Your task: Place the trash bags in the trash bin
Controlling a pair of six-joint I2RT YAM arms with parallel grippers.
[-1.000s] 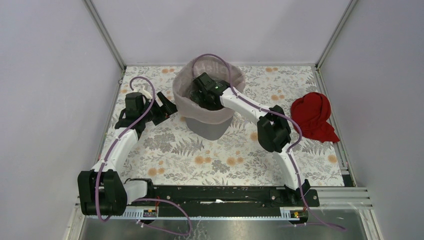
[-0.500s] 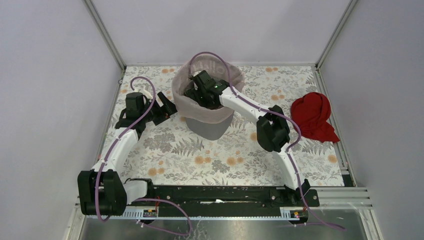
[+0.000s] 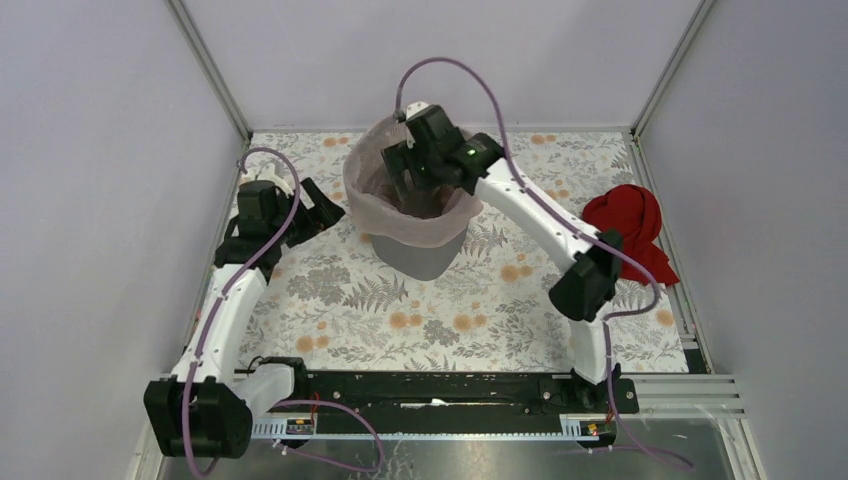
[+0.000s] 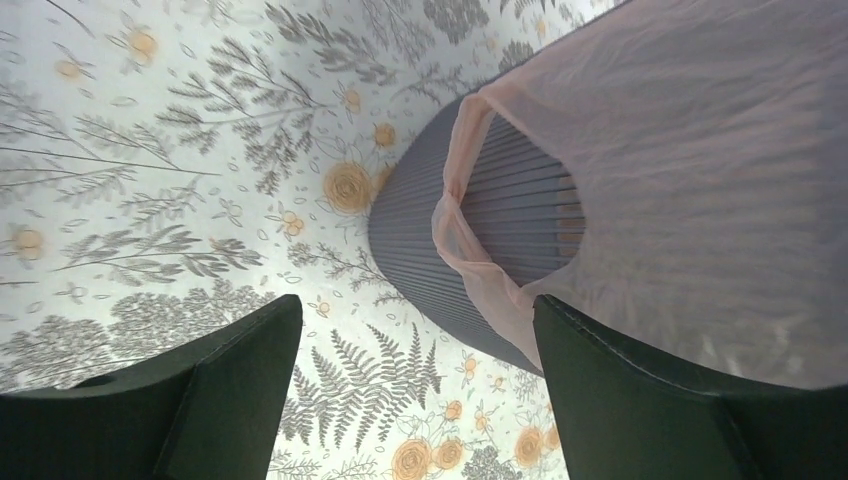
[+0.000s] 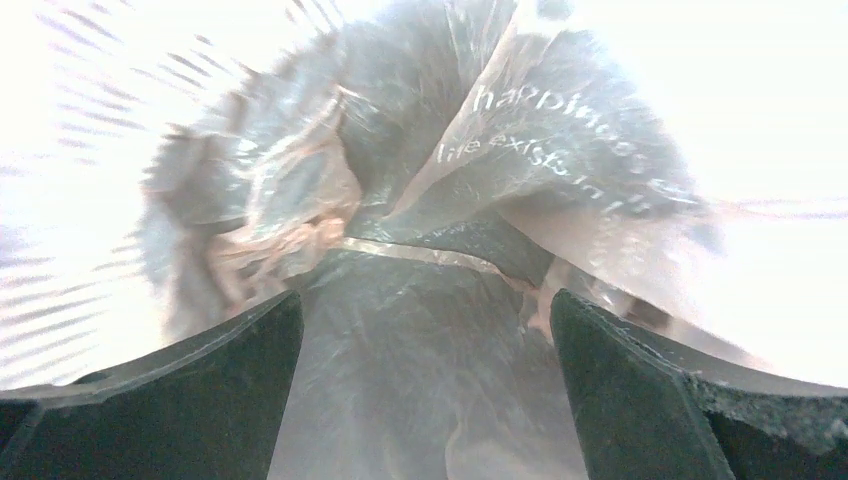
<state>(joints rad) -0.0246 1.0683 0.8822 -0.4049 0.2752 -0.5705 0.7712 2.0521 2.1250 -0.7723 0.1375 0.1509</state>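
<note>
The dark-grey mesh trash bin (image 3: 418, 256) stands at the back middle of the table. The pale-pink trash bag (image 3: 372, 205) lines it and folds over its rim. In the left wrist view the bag (image 4: 690, 150) hangs down the bin's wall (image 4: 430, 240), one handle loop loose. My left gripper (image 3: 322, 212) is open and empty, just left of the bin. My right gripper (image 3: 410, 178) is open over the bin's mouth. Its wrist view looks down into the crumpled bag (image 5: 420, 330) with white printing, nothing between the fingers.
A solid red cloth bundle (image 3: 625, 232) lies at the right edge of the floral tablecloth (image 3: 400, 310). Grey walls with metal frame posts close in the back and both sides. A black rail with the arm bases runs along the near edge.
My right gripper has risen from deep inside the lined bin to its mouth, and the right elbow swung right. My left arm shifted slightly left and stays beside the bin.
</note>
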